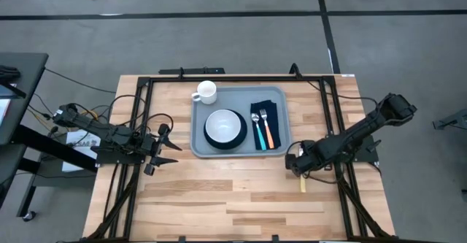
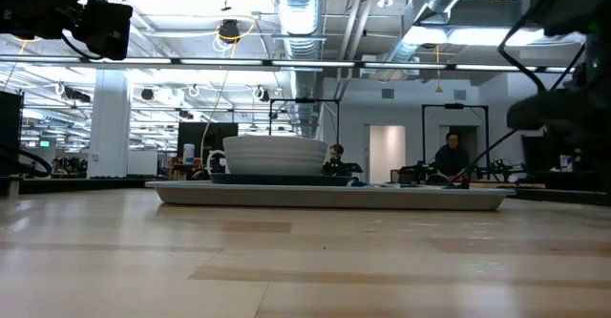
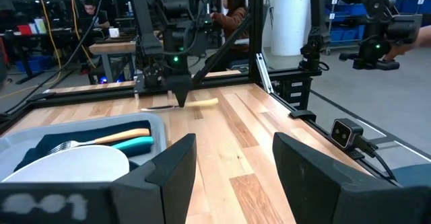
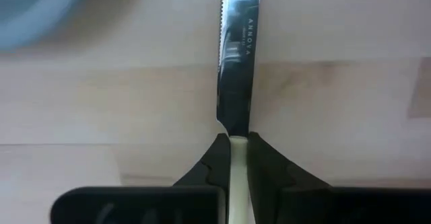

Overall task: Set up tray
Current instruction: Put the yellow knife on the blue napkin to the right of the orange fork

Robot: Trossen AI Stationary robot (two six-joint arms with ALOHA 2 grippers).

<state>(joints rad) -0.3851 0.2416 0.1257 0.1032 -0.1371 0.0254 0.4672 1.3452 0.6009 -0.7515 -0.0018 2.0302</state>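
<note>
I'm pinching the knife (image 4: 237, 56) by its handle in the right gripper (image 4: 238, 143), just beside the tray (image 1: 198, 142), while the left gripper (image 1: 162, 152) waits open; this thin hold risks twisting.

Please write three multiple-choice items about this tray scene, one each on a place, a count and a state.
1. Where does the white mug stand?
A. At the tray's corner
B. On the bare table by the left tool
C. Inside the bowl

2. How many coloured-handled utensils lie on the napkin?
A. None
B. Two
C. Five

3. What is the right tool doing?
A. Hanging open
B. Holding the mug
C. Gripping a knife

Answers: 1 A, the high view shows the mug at the tray's corner. 2 B, one teal, one orange. 3 C, its fingers close on the handle.
</note>
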